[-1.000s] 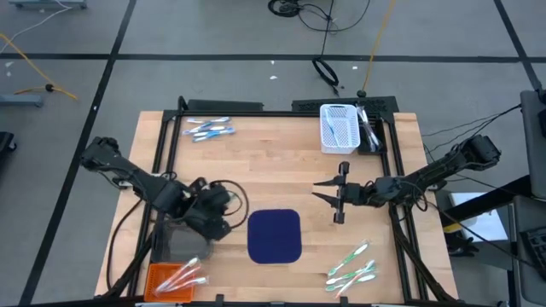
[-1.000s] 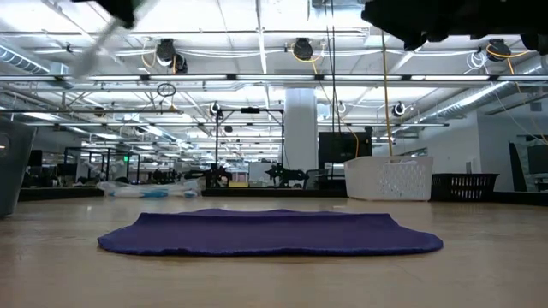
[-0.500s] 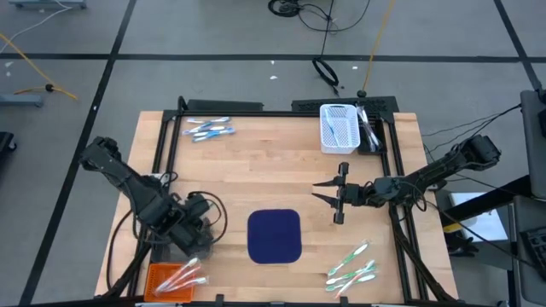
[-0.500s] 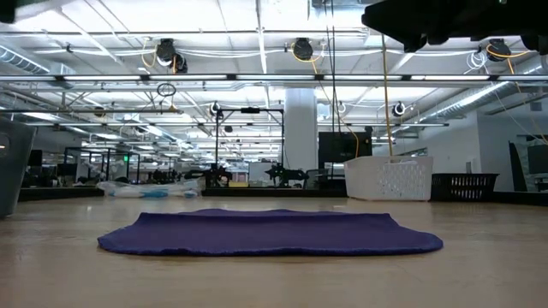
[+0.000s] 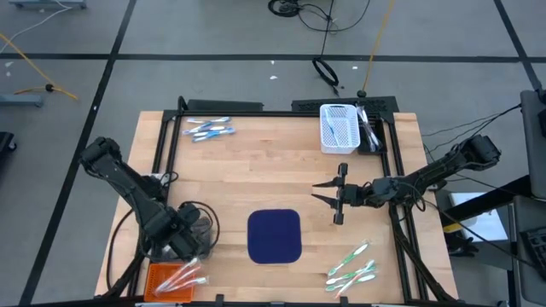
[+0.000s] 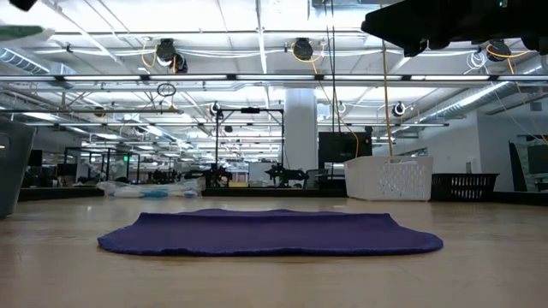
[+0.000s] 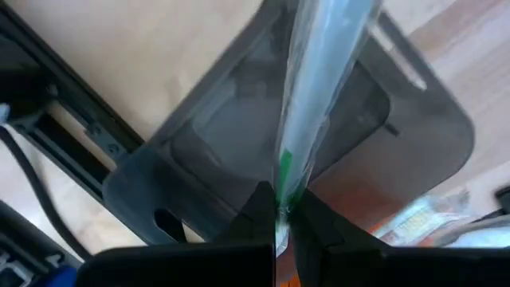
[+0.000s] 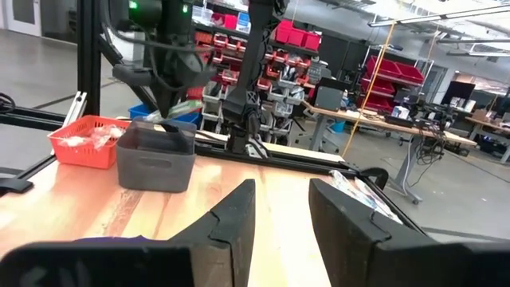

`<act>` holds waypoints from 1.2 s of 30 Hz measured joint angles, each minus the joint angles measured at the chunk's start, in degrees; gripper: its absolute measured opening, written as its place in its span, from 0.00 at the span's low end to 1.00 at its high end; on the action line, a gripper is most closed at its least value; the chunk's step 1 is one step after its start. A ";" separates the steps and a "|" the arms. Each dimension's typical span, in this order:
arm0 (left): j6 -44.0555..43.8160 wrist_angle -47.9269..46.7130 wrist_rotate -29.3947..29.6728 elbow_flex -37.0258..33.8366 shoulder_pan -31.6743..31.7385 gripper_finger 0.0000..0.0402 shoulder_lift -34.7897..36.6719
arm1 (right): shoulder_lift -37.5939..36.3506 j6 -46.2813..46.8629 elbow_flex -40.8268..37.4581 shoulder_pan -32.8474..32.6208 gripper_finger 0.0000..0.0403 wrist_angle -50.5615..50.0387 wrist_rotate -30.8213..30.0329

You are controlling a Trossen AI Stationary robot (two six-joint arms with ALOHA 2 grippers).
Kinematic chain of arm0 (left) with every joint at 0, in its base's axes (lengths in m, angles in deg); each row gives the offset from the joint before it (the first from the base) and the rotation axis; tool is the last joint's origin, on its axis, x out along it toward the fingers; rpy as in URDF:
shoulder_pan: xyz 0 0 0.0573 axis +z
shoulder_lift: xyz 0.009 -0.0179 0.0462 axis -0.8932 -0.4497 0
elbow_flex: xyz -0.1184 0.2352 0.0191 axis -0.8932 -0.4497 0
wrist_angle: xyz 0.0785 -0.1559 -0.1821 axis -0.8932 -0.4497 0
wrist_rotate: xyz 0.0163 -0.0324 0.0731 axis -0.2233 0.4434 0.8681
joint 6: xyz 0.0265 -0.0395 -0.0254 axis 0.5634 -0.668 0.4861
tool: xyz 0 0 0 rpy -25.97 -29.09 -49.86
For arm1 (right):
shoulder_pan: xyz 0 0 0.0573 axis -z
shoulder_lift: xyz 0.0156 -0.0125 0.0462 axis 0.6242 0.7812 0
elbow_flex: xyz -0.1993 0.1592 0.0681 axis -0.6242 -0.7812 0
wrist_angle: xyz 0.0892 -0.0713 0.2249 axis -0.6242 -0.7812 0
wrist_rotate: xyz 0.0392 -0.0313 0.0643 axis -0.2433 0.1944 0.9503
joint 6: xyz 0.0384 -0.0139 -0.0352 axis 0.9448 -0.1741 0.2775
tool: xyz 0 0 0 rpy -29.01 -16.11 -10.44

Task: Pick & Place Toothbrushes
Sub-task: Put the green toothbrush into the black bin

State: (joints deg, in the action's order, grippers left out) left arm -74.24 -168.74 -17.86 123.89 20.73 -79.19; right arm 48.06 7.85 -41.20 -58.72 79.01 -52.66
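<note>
Left gripper (image 7: 280, 214), jaws pinched on a wrapped green toothbrush (image 7: 319, 88), is hovering over the smooth grey bin (image 5: 175, 243) beside the orange basket (image 5: 158, 277). Right gripper (image 5: 322, 191), fingers parted and empty, is waiting right of the navy mat (image 5: 275, 235). Green toothbrushes (image 5: 351, 266) are lying near-right; blue ones (image 5: 207, 128) far-left.

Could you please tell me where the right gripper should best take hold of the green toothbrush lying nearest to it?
Probably at mid-handle, from straight above. That green toothbrush lies flat and slanted, slightly apart from the other green toothbrushes, so the open right gripper should set its fingers across the handle.
</note>
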 joint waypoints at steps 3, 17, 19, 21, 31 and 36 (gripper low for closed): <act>0.06 1.61 -2.81 -1.70 0.02 0.01 -0.02 | 0.00 0.03 0.00 0.00 0.27 -0.19 0.00; -3.03 3.62 -8.65 -5.49 -0.74 0.02 -0.02 | 0.00 0.03 0.00 0.02 0.27 -1.40 0.00; -3.13 4.44 -8.78 -6.02 -0.74 0.01 -0.02 | 0.00 0.03 0.00 0.02 0.27 -1.45 0.00; -3.13 4.32 -8.45 -6.25 -0.72 0.02 -0.02 | 0.00 0.03 0.00 0.02 0.27 -1.43 0.00; -2.88 4.56 -7.82 -6.35 -0.72 0.23 -0.02 | 0.00 0.03 0.00 0.00 0.27 -1.45 0.00; -2.40 4.11 -7.45 -6.35 -0.72 0.31 -0.02 | 0.00 0.03 0.00 0.02 0.27 -1.43 0.00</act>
State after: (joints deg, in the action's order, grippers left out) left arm -76.64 -164.63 -25.30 117.53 20.01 -79.21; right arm 48.06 7.88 -41.20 -58.70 77.58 -52.66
